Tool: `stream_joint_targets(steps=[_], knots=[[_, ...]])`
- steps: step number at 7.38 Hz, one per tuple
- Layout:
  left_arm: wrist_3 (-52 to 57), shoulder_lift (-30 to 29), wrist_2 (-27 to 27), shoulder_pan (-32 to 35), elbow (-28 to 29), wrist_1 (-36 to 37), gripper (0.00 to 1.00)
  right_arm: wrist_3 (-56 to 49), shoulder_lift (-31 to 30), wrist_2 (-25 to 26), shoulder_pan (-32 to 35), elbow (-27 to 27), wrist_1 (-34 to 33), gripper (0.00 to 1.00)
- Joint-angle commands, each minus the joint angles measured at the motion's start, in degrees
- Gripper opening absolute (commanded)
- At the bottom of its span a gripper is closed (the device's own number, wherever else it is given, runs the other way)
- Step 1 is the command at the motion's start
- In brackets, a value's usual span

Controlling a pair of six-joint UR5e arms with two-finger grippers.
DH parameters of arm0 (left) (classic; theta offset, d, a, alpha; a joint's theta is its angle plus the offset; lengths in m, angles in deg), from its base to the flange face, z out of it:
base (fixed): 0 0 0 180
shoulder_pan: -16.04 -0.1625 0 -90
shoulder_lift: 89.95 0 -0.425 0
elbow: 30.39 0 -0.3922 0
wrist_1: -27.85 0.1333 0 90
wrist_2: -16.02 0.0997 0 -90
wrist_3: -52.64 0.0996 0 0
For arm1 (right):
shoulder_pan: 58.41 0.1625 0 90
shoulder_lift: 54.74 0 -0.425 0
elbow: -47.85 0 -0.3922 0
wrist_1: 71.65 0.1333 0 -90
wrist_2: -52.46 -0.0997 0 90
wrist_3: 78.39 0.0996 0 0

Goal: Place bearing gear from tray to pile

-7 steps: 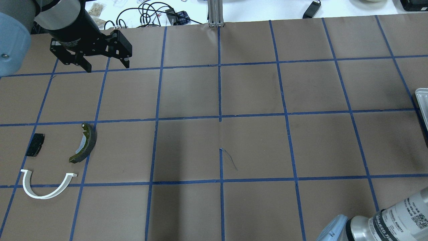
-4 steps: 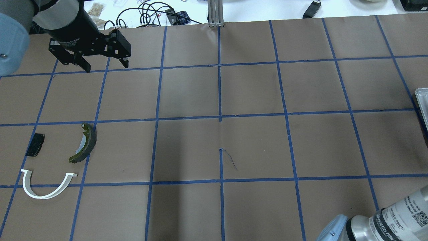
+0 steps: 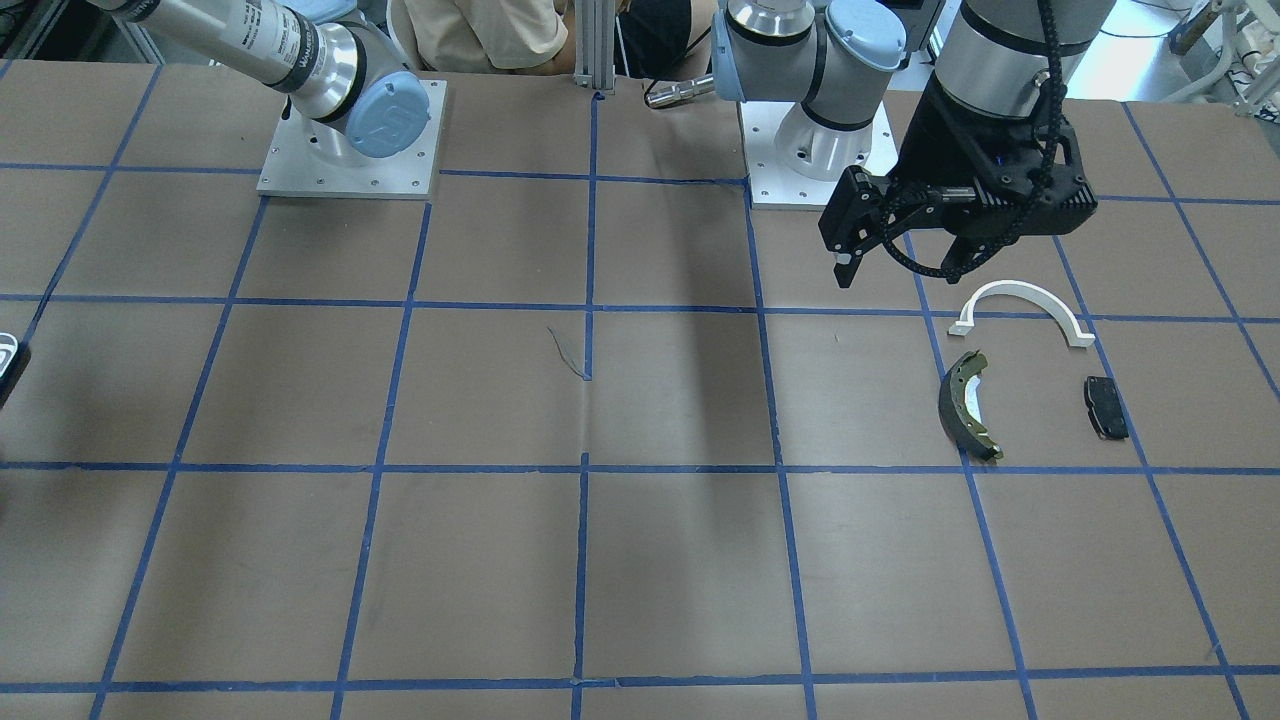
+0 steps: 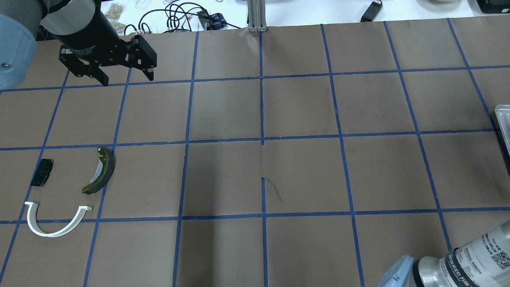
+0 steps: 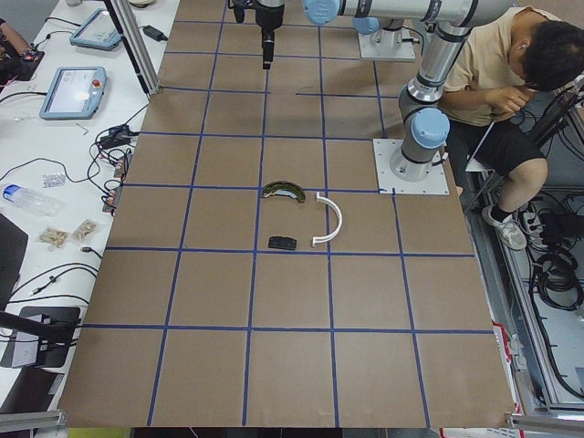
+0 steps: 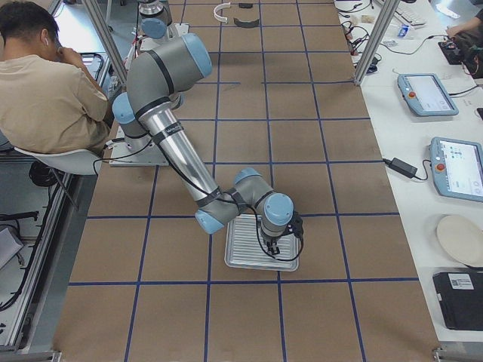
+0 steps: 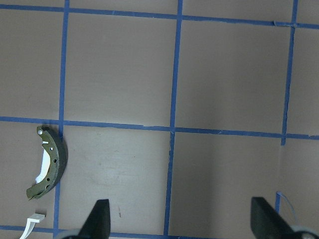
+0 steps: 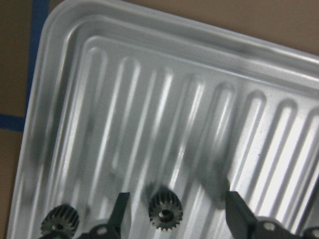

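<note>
In the right wrist view my right gripper (image 8: 177,215) is open low over the ribbed metal tray (image 8: 149,99). Its fingers stand on either side of a small dark bearing gear (image 8: 165,211) without touching it. A second gear (image 8: 60,220) lies to its left. The pile lies on the table's left: a white half-ring arch (image 4: 51,234), an olive-and-black brake shoe (image 4: 104,169) and a flat black pad (image 4: 42,172). My left gripper (image 4: 127,79) is open and empty, held high and beyond the pile. The brake shoe also shows in the left wrist view (image 7: 50,164).
The tray (image 6: 260,241) sits at the table's right end; only its corner (image 4: 503,119) shows overhead. Blue tape lines grid the brown table. A seated person (image 6: 45,83) is behind the robot. Cables (image 4: 179,16) and tablets lie beyond the far edge.
My left gripper has stayed still; the pile parts have not moved.
</note>
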Motion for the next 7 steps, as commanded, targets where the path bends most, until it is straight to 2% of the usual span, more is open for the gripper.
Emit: stream_joint_targets(steps=[1,2,4,6,7], knots=[[0.0,0.0,0.0,0.0,0.0,0.0,1.00,0.0,0.0,-0.3,0.1,0.0,0.2,0.43],[0.0,0.1,0.0,0.0,0.0,0.0,1.00,0.1,0.0,-0.3,0.1,-0.1,0.2,0.31],[0.0,0.0,0.0,0.2,-0.1,0.0,1.00,0.3,-0.5,0.3,0.4,-0.4,0.4,0.14],[0.0,0.1,0.0,0.3,-0.1,0.0,1.00,1.0,-5.5,0.4,3.1,0.0,2.0,0.06],[0.0,0.2,0.0,0.3,-0.1,0.0,1.00,2.9,-7.7,0.2,6.3,0.1,4.1,0.06]])
